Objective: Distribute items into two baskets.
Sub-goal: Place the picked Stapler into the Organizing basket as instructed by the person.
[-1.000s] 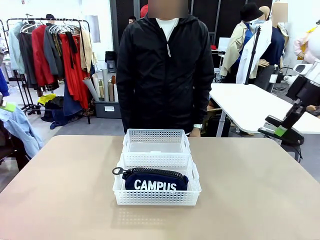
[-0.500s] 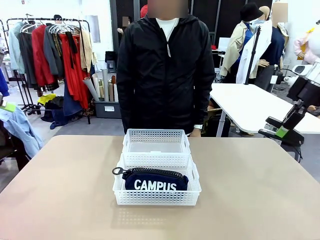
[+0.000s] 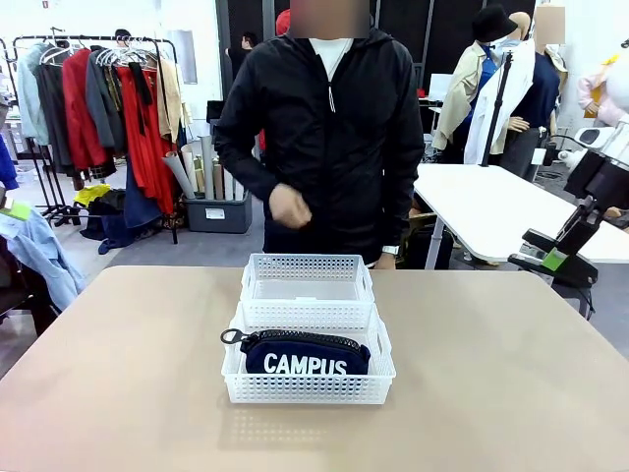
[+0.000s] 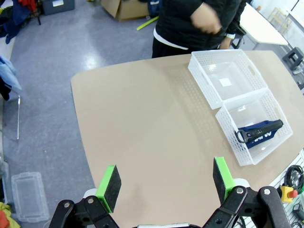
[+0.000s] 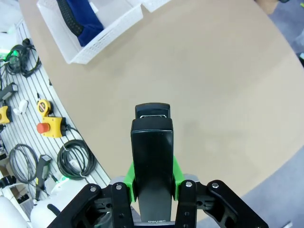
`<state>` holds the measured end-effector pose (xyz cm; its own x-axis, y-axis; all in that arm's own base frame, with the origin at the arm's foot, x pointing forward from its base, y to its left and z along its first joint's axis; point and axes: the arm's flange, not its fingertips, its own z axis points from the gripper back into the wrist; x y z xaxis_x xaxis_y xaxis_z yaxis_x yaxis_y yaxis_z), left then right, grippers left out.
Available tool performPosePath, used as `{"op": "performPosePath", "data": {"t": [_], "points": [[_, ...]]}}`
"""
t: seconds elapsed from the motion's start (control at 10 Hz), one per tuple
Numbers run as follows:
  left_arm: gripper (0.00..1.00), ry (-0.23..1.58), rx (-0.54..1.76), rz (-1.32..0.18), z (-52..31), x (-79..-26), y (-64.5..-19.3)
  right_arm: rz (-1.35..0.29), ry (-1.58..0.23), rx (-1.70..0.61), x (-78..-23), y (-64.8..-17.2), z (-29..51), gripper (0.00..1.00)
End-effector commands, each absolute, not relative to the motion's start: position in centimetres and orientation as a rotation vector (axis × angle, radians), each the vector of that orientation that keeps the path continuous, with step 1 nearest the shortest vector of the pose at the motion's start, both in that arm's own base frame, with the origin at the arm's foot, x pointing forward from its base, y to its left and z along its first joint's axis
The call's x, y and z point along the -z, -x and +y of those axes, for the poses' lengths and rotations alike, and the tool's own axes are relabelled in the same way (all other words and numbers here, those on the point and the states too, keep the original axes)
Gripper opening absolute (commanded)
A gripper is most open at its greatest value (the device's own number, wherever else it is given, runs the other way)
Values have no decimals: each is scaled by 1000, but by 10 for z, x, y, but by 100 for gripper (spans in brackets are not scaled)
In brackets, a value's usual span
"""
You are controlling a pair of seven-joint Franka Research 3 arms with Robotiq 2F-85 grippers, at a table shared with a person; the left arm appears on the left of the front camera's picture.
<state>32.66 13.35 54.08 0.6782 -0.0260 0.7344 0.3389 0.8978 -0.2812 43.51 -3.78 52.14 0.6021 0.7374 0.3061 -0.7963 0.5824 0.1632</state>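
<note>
Near basket: you have the white mesh basket sitting at the middle of the tan table, its long side toward you.
Pouch: the navy zippered pouch with white "CAMPUS" lettering lies inside that near basket, zip pull sticking out over the rim at 9 o'clock.
Far basket: the second white basket sits at 12 o'clock from the first, the two touching along their long sides; from the front you see only its clear bottom.
Left gripper: in your left wrist view the left gripper hangs high above the table with its green pads set wide apart and nothing between them; both baskets lie toward 2 o'clock of it.
Right gripper: in your right wrist view the right gripper is clamped on the black stapler, which stands lengthwise between the green pads and points toward 12 o'clock, over bare tabletop.
Stapler from the front: you can see it held off the table edge at 3 o'clock, well apart from both baskets.
Person: standing at the far side, one hand raised in a loose fist at the waist, above the far basket.
</note>
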Motion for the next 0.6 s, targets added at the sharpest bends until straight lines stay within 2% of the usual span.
{"op": "performPosePath", "data": {"t": [0.0,0.5], "points": [[100,429,208,-806,132,-541,-326,-219,-297,-898,-523,-431,-37,0],[100,429,208,-806,132,-541,-326,-219,-297,-898,-523,-431,-37,0]]}}
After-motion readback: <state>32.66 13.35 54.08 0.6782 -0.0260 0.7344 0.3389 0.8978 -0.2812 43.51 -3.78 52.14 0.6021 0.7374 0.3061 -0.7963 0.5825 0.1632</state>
